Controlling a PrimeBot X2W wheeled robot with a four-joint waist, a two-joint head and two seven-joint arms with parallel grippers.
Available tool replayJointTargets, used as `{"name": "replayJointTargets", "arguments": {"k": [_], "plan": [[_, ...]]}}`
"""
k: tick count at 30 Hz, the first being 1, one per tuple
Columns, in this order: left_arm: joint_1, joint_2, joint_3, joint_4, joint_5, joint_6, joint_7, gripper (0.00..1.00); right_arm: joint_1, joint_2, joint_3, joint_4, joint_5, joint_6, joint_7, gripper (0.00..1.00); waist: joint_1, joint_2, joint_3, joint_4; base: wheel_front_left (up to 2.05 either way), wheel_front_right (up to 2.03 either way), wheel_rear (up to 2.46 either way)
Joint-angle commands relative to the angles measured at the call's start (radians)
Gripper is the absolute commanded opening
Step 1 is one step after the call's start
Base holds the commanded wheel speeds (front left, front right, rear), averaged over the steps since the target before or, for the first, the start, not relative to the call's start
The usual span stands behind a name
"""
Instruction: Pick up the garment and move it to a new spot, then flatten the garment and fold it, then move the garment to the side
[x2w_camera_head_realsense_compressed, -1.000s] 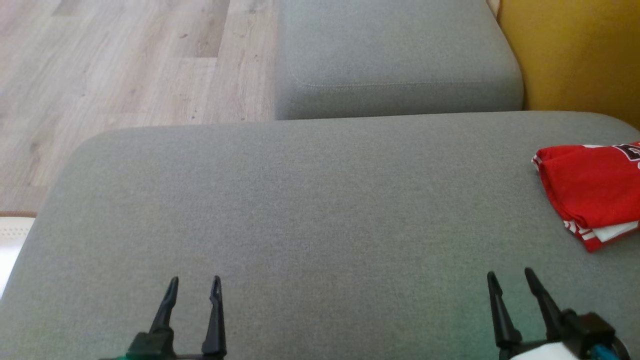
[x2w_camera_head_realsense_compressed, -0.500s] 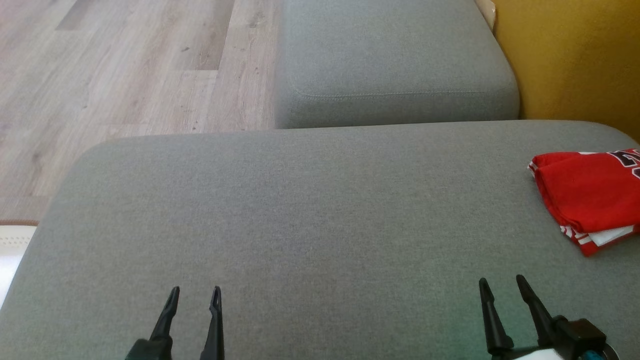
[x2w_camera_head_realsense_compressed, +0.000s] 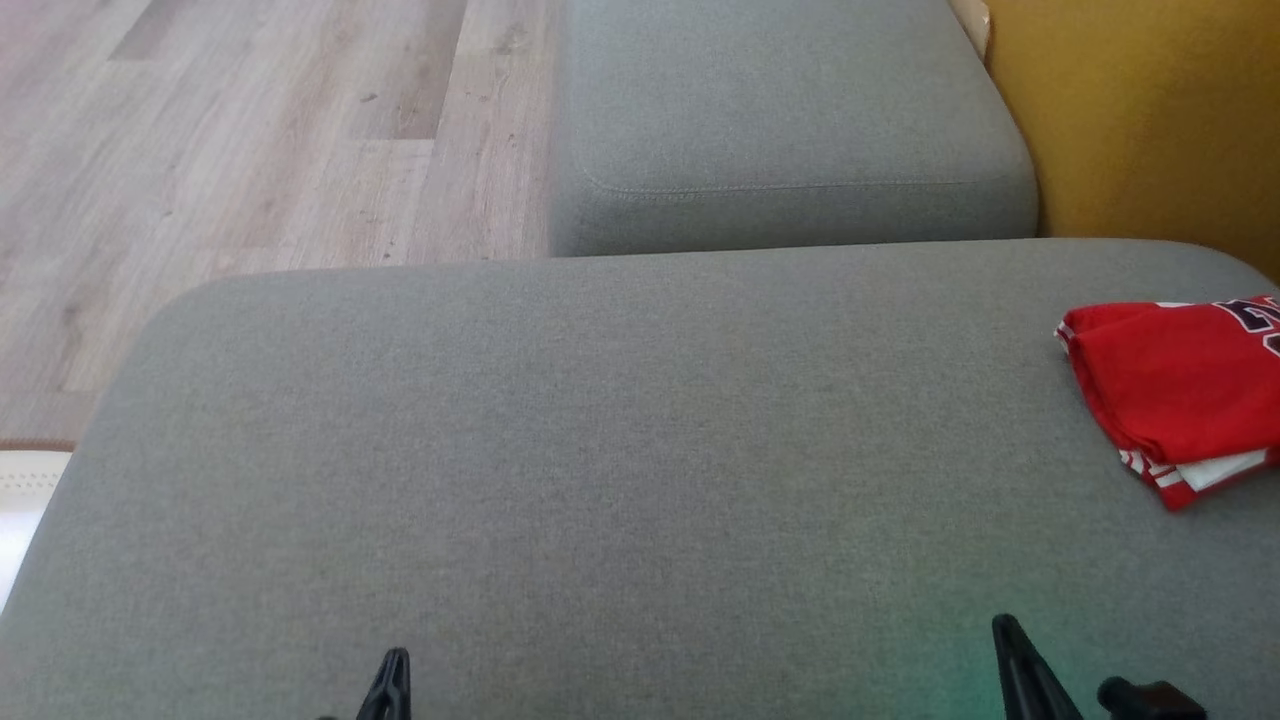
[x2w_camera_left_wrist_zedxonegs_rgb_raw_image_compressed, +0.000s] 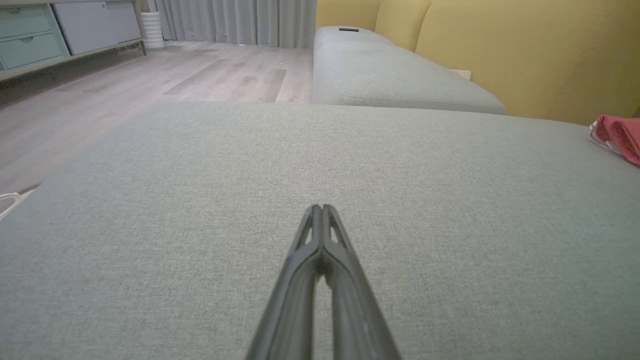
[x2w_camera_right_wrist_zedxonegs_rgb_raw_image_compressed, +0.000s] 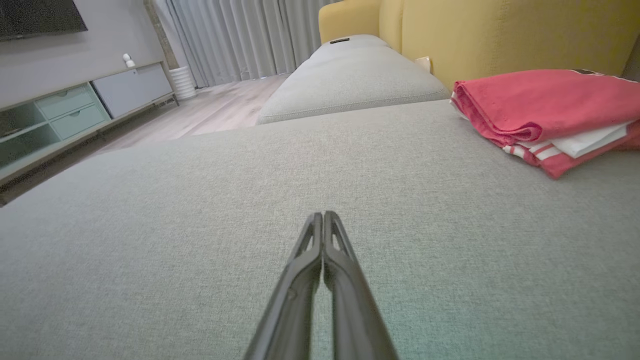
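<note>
One red garment (x2w_camera_head_realsense_compressed: 1170, 390) on grey cushion (x2w_camera_head_realsense_compressed: 600, 450), wood floor (x2w_camera_head_realsense_compressed: 250, 150) beyond

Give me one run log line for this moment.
garment: red, folded, at right end of grey cushion | left gripper: shut, empty | right gripper: shut, empty | stage: set aside

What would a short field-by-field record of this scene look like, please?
Surface: wide grey fabric sofa cushion
Garment: folded red cloth garment with white trim, lying on the cushion's right side, near the yellow upholstered backrest
Left claw: shut, empty, over bare cushion
Right claw: shut, empty, apart from the garment
Floor: pale wood planks, to the left
Task state: garment appears folded and set aside
</note>
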Motion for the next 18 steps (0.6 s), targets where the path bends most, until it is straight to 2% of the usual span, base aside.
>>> {"name": "replayJointTargets", "arguments": {"k": [1,18], "plan": [[-0.046,0.004,0.009,-0.034,-0.035,-0.008,0.004,0.0,-0.044,0.001,-0.008,-0.034,0.034,0.0,0.007,0.0,0.0,-0.0001,0.002,-0.001,0.0,0.0,0.0],[-0.107,0.013,0.039,-0.004,-0.255,-0.043,0.042,0.0,-0.087,0.003,-0.032,-0.042,0.233,0.0,0.057,0.0,0.0,-0.0001,0.024,-0.011,0.0,0.0,0.0]]}}
